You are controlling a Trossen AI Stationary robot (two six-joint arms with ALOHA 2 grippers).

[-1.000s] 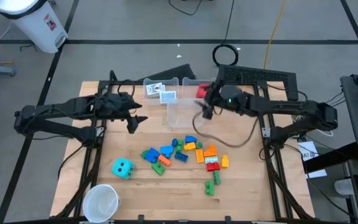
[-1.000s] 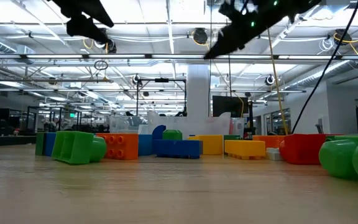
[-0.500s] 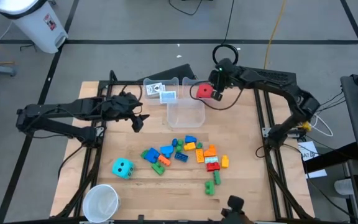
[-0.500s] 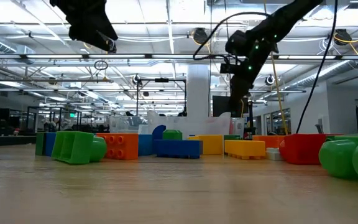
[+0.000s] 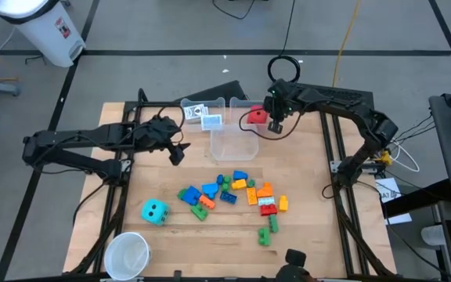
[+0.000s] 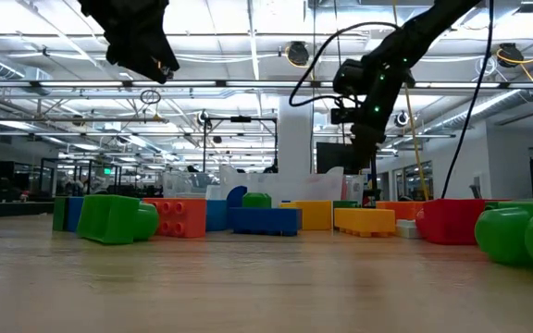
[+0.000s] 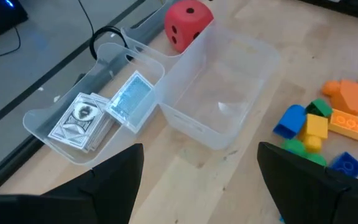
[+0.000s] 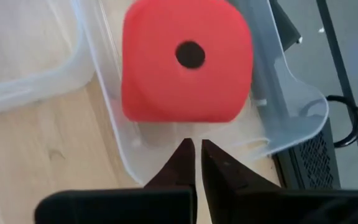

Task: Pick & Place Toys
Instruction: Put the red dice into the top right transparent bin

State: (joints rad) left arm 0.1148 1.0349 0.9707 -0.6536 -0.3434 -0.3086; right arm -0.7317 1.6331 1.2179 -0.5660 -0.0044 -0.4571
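Observation:
A red die (image 8: 187, 65) with black dots rests on its underside in a clear bin (image 8: 291, 118) at the table's far side. My right gripper (image 8: 196, 146) points down into that bin, shut, its tips just short of the die's near face; in the high view it (image 5: 275, 124) stands to the right of the die (image 5: 255, 116). My left gripper (image 7: 197, 186) hangs open above the table's left half (image 5: 174, 149), holding nothing. Coloured blocks (image 5: 237, 192) lie in a loose pile at the table's middle. A cyan die (image 5: 154, 210) sits to their left.
Two more clear bins stand at the far side: one (image 7: 95, 121) holds white picture cards, the middle one (image 7: 222, 87) has nothing in it. A white cup (image 5: 127, 254) stands at the near left corner. Bare wood lies between the bins and the blocks.
My right gripper has swung from above the middle bin toward the table's far right, sunk, and tipped steeply downward, ending beside the red die. The die, the blocks and the bins have kept their places.

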